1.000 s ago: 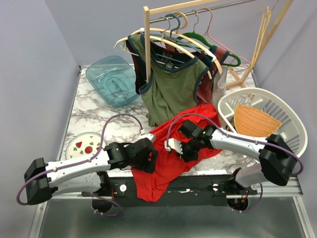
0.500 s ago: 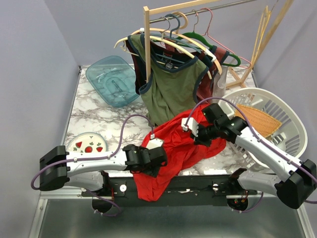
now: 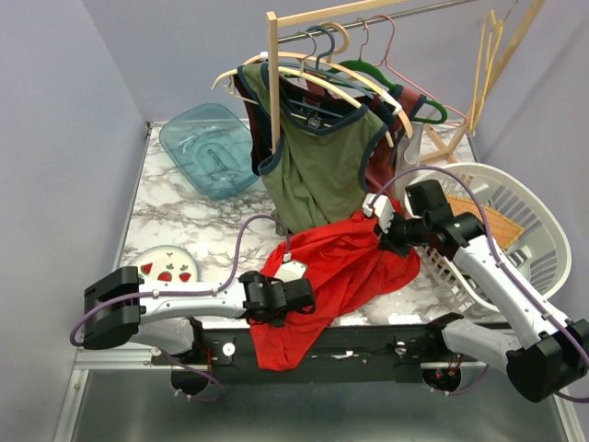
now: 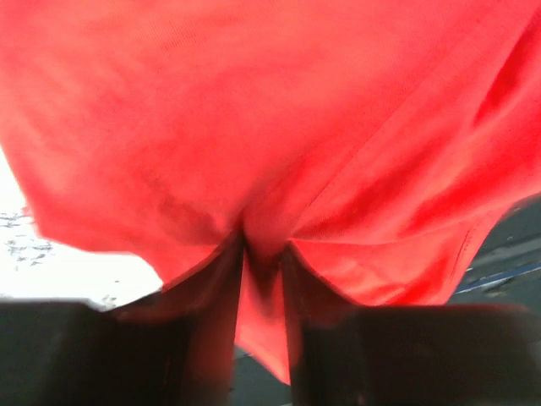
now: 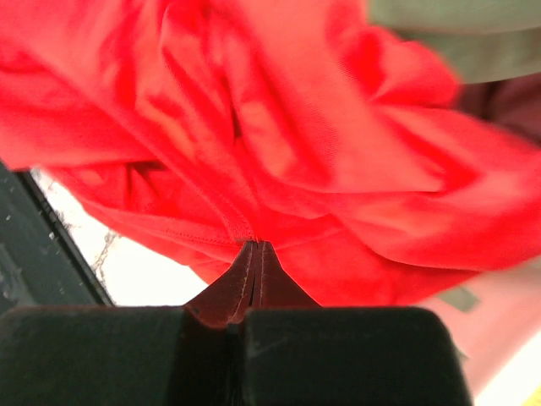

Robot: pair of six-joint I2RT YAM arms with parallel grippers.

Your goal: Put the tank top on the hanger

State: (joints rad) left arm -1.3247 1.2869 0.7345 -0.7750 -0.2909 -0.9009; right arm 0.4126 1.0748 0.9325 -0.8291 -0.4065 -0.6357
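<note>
Currently gripping tank top at two spots: pinched narrowly by left end effector, clamped fully shut by right end effector above worktop.

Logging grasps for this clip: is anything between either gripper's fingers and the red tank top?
Nothing visible. The left gripper and the right gripper each pinch a fold of the tank top directly.

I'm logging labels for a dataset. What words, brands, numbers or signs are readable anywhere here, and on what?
None: no text is readable in any view.
The red tank top is plain.
The round plate carries only strawberry and leaf pictures.
The blue plastic tub, white laundry basket and olive-green top show no lettering.
Both wrist views show only blurred red fabric.
</note>
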